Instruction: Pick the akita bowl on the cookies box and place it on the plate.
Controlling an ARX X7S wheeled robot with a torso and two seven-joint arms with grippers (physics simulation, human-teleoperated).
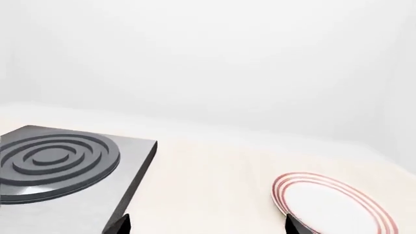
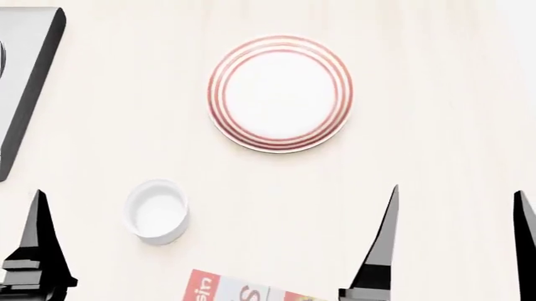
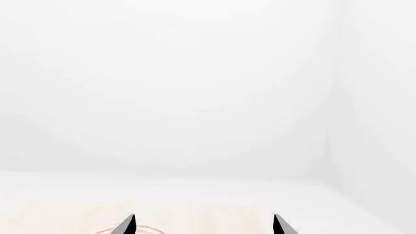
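- Evidently both claws, left claw (image 2: 37, 251) and right claw (image 2: 456, 241), hang spread and empty, ready for grasping.
- Beyond the cookies box (image 2: 243, 290), the plate (image 2: 280, 93) lies bare for receiving; the bowl is unseen.

One plate (image 2: 280, 93), one small white cup (image 2: 157, 211), one cookies box (image 2: 243, 291) partly in view, one stove burner (image 1: 62, 165), on one bench (image 2: 444, 125).

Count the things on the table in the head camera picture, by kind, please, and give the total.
Plate: 1
White cup: 1
Cookies box, only a corner in view: 1
Stove burner, at the edge: 1
Akita bowl: 0 in view
Total: 4
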